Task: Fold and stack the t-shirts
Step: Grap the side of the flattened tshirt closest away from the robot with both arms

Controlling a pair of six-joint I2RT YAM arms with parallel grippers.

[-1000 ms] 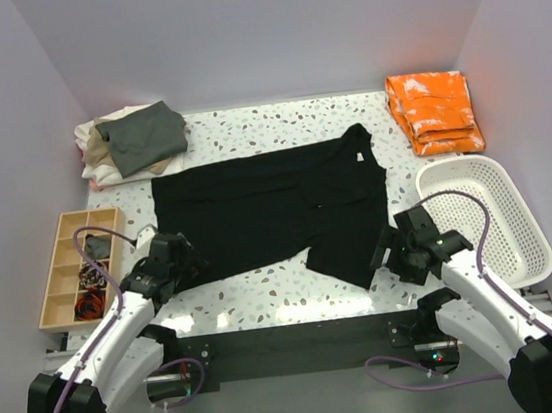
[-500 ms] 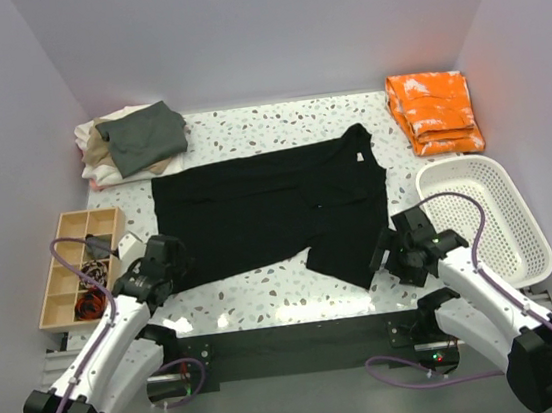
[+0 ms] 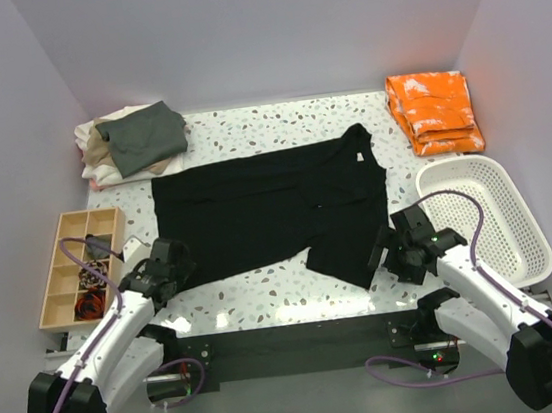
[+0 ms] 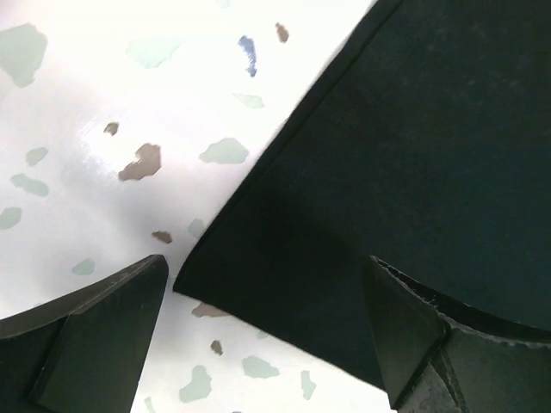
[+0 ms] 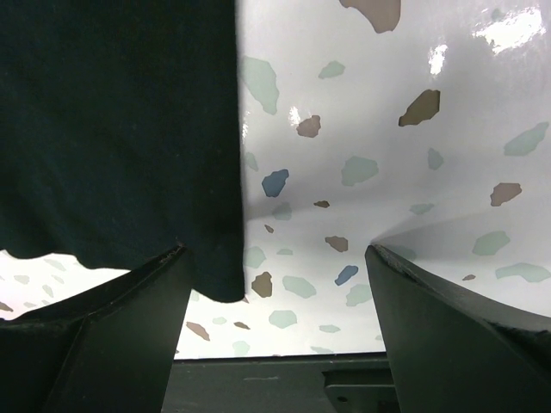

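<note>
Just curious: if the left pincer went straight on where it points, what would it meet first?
The left pincer would probably meet the black t-shirt, whose corner lies flat on the speckled table between its open fingers.

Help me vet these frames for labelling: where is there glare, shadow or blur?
Top external: evenly lit and sharp, with faint sheen along the table's near edge. Left wrist: table overexposed, black shirt almost featureless. Right wrist: glare spot top right, soft shadow beside the shirt.
</note>
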